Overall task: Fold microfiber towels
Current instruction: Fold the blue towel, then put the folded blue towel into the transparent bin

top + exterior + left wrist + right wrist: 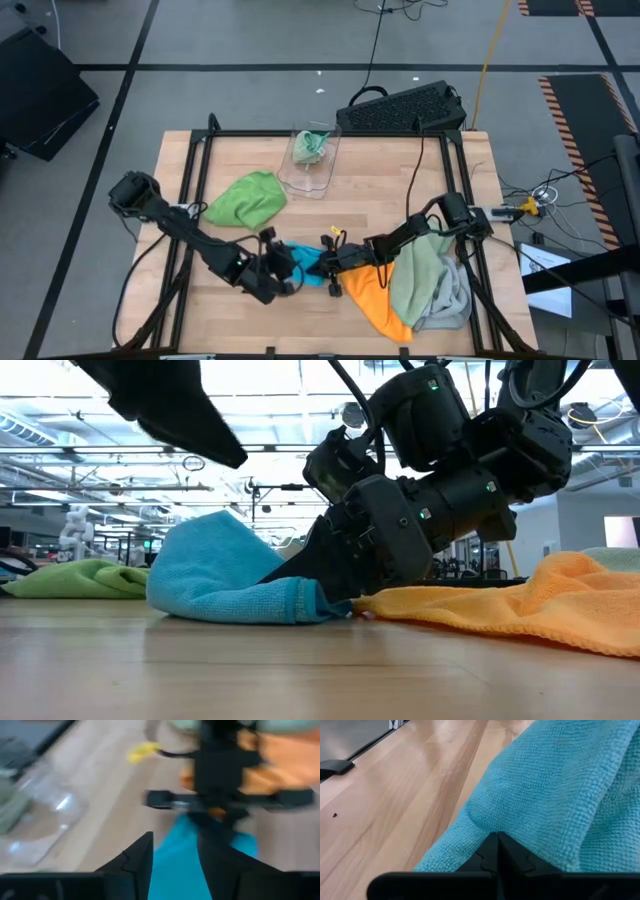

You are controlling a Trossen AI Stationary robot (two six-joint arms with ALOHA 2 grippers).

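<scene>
Fingers on my right gripper [497, 842] pinch the blue towel's [305, 262] edge, just beside the orange towel [375, 295]; my left gripper's [175, 862] fingers stand spread over the blue.

High view: camera overhead, facing straight down on the whole tabletop [250, 150] and both arms. Low view: camera at tabletop height, facing level across it into the room, close to the blue towel [225, 580]. Left wrist view: looks past its own fingers [142, 865] at that towel. Right wrist view: very close on the same towel. All four views share the blue towel.
</scene>
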